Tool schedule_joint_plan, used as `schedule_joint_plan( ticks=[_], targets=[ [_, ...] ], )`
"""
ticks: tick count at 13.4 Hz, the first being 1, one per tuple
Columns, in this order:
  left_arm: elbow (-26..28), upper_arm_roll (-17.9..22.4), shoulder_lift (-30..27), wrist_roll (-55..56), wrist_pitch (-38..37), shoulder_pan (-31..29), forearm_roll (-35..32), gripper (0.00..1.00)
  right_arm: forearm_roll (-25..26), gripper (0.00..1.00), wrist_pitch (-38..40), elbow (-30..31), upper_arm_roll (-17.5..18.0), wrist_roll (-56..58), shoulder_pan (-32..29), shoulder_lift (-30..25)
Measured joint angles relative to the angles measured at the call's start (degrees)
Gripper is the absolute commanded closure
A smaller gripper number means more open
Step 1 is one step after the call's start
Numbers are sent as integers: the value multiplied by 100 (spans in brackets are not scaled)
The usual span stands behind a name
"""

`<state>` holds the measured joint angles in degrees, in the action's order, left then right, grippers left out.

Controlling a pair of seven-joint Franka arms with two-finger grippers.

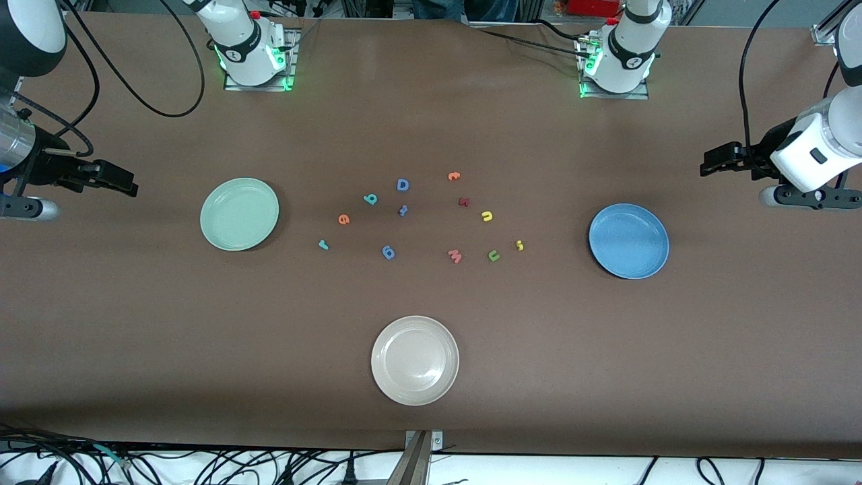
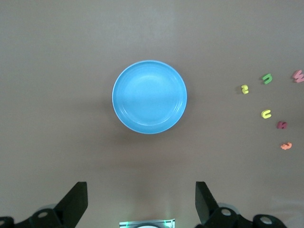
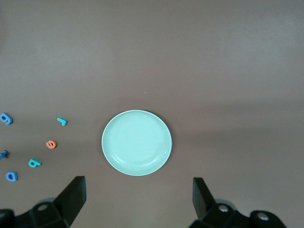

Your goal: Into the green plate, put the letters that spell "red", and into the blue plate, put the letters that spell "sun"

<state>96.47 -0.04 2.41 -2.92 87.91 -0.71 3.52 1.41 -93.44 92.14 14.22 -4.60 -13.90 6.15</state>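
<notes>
The pale green plate lies toward the right arm's end of the table and the blue plate toward the left arm's end. Between them lie the teal "r", orange "e" and teal "d", and closer to the blue plate the yellow "u", green "n" and yellow "s". My right gripper hangs open and empty off the green plate's outer side. My left gripper hangs open and empty off the blue plate's outer side.
A whitish-beige plate sits nearer the front camera. Among the letters lie a blue "D", two smaller blue letters, an orange letter, a dark red one and a pink "w".
</notes>
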Motion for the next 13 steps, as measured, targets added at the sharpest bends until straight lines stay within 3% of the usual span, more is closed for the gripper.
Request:
schedule_joint_plan(
  ticks=[13],
  targets=[
    [-127,7,36,1,129,62,-48,0,0,1,0,0,0,2,0,2]
  ],
)
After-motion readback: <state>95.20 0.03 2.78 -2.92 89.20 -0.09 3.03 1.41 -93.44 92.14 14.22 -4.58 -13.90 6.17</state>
